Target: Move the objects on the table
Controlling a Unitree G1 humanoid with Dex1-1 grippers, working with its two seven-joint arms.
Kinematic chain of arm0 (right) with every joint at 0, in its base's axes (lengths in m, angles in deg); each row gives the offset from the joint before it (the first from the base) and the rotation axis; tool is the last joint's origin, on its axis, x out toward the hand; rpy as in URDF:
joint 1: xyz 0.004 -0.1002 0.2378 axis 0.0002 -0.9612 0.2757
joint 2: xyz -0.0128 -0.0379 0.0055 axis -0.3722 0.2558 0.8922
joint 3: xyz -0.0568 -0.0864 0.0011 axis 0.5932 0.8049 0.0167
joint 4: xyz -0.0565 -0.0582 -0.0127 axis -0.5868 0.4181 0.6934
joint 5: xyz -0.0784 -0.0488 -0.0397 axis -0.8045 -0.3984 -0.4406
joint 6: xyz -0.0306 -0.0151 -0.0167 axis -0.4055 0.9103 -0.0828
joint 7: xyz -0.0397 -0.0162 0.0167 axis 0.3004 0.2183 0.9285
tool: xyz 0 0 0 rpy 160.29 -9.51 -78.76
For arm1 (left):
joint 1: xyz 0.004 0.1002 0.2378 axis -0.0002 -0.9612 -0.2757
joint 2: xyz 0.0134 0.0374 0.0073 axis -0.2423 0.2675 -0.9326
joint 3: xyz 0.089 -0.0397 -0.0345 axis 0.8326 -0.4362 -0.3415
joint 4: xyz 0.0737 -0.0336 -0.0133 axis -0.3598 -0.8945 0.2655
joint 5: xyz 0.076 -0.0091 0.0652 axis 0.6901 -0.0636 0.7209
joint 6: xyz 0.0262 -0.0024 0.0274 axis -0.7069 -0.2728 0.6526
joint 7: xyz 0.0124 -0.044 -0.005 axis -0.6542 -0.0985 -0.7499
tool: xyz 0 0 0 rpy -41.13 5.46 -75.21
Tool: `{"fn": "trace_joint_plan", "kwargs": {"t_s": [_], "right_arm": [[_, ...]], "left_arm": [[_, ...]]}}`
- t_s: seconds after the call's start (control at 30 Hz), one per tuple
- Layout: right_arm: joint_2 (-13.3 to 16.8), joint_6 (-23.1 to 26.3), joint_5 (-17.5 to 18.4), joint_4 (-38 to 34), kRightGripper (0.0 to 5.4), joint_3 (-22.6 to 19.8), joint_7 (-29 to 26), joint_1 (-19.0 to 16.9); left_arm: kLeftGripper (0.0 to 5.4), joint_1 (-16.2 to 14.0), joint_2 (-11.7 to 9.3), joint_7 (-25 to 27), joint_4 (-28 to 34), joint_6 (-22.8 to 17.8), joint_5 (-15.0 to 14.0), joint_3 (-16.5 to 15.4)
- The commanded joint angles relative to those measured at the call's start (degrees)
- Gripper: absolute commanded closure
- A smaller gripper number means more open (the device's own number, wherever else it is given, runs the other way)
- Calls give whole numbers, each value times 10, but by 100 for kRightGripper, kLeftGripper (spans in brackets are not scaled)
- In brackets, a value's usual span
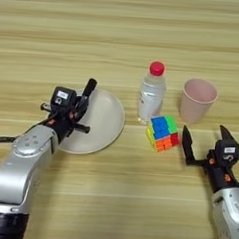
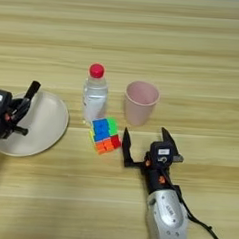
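— Marker pen [image 1: 87,91] sits clamped in the left gripper [image 1: 78,105] jaws, held over the plate [image 1: 104,121] at mid-desk. Likely next: carry it onward.

— And the right gripper [image 2: 144,141]?

— Jaws apart, just beside the puzzle cube [image 2: 105,134]. Pink cup [image 2: 140,103] looks empty; bottle [image 2: 95,95] stands capped beside it.

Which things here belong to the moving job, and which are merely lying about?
Job: bottle, pink cup, puzzle cube, black marker held in the left tool; open right tool near the cube.
Lying about: cream plate.
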Motion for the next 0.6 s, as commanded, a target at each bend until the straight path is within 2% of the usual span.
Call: {"fn": "trace_joint_plan", "kwargs": {"t_s": [0.03, 0.23, 0.6], "right_arm": [[-1, 4, 4, 3, 0, -1, 1, 8], [-3, 2, 3, 3, 0, -2, 2, 8], [-4, 0, 3, -1, 0, -4, 3, 1]], "left_arm": [[447, 0, 15, 3, 49, -50, -34, 6], [447, 6, 45, -3, 76, -106, -75, 26], [447, 14, 79, -19, 41, -107, -69, 74]]}}
